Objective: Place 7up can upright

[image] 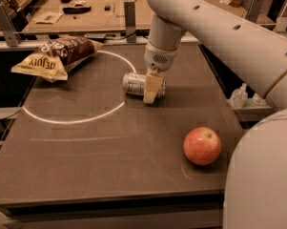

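The 7up can [134,83] is a silvery can lying on its side near the middle of the dark table, its long axis running left to right, mostly outside the right edge of a white circle marked on the table. My gripper [151,87] hangs from the white arm [164,42] and reaches straight down onto the can's right end. Its tan tip covers that end of the can and comes down to the table surface. The can's top and pull-tab are hidden.
A brown and yellow chip bag [57,54] lies at the table's back left, across the white circle [71,120]. A red apple [202,145] sits at the front right. The table [109,166] ends at the front and right. A wooden bench stands behind it.
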Tool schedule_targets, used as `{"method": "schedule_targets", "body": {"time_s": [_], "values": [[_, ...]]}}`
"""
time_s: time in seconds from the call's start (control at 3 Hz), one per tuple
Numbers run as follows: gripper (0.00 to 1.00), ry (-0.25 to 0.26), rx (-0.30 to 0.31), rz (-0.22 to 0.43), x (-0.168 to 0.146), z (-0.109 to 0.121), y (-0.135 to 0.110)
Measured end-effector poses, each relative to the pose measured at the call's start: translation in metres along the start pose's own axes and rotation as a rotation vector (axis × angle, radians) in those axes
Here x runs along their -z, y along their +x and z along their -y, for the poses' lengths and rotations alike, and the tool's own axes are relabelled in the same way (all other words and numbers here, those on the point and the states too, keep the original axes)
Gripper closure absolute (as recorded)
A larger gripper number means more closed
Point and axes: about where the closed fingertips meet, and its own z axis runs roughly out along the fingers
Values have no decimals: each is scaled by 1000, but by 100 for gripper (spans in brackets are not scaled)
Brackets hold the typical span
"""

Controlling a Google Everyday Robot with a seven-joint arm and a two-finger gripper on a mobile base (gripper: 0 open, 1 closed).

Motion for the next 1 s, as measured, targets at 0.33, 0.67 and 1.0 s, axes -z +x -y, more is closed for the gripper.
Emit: {"method": "schedule_targets", "body": {"time_s": [0.33, 0.67, 1.0], "values": [[65, 12, 19, -9, 2, -8, 1], [88, 37, 38, -5, 12, -9, 2], [100, 97, 55, 51, 43, -11, 0]]}}
